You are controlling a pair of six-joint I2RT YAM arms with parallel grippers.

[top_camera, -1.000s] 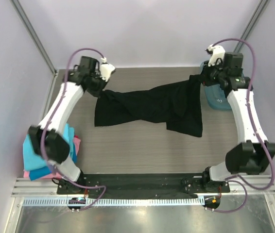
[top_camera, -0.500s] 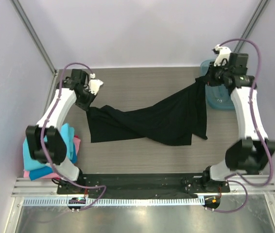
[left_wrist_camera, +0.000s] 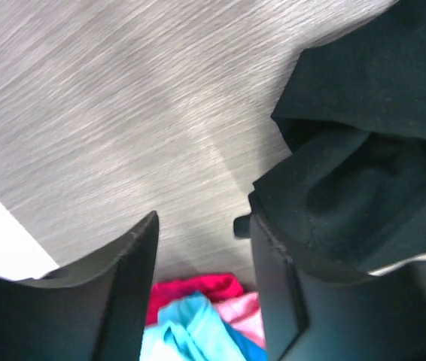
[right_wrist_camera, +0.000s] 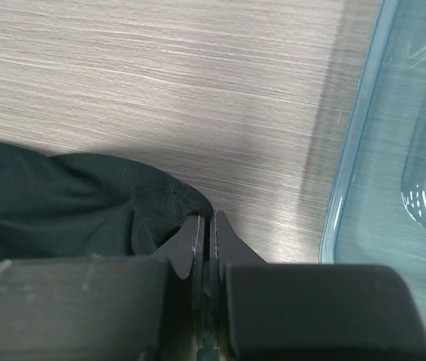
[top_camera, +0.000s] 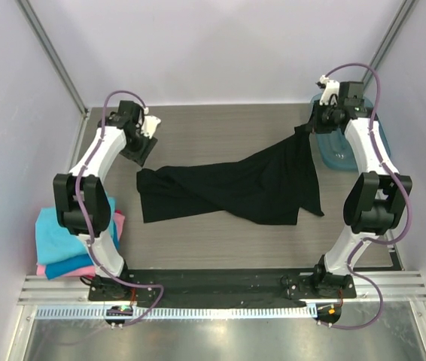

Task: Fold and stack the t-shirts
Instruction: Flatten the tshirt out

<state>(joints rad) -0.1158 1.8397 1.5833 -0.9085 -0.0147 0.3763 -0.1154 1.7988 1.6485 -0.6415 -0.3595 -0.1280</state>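
**Now that the left jaws have let go, the black tee lies half-freed on the desk**

Across the grey wood-grain desk (top_camera: 220,131) the large black cloth t-shirt (top_camera: 235,184) sprawls as a twisted, unfolded band. Its left end is flat and bunched. Its right end is drawn up to a peak toward the far right corner. A second ago both ends were held and the cloth hung between the arms. Since then the left end has dropped onto the desk. The left jaws now stand spread with nothing between them, hovering near that fallen end. The right jaws stay pressed together, pinching a corner of the black cloth just beside the translucent teal plastic tray (top_camera: 345,154).

This looks like a re-grip while spreading the shirt out, so folding has not begun on it. The stack of folded turquoise, blue and pink t-shirts (top_camera: 70,244) sits well apart at the near left. The black cloth looks matte, limp and creased, and no chest mark or neck tag shows.
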